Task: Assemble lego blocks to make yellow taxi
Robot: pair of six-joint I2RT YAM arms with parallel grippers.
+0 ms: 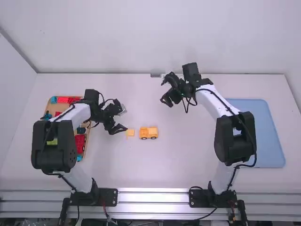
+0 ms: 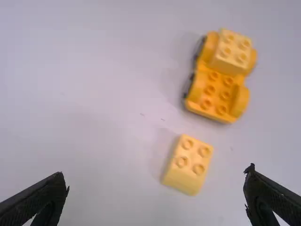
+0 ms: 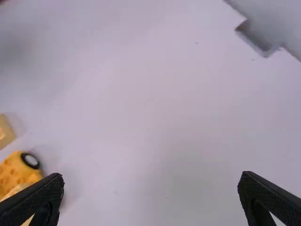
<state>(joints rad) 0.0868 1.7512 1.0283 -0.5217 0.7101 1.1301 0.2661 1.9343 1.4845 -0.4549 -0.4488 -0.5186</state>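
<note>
High view: taxi base (image 1: 148,133) mid-surface, one block (image 2: 231,51) seated on it; loose block (image 1: 130,133) just beside, yet to be fitted. Left hand (image 1: 124,119) spread near it; right hand (image 1: 164,92) spread, empty

Before me, a loose block (image 1: 130,133) lies left of the car (image 1: 146,134); an upper block (image 2: 230,49) sits on it; box (image 1: 51,107) far left; tray (image 1: 269,134) far right.

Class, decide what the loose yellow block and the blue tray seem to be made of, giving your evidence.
Loose yellow block: probably moulded plastic, fairly smooth; crisp round studs and uniform colour suggest it.

Blue tray: likely plastic, smooth, rather matt; its even colour and rounded corners hint so, though painted metal is possible.
</note>
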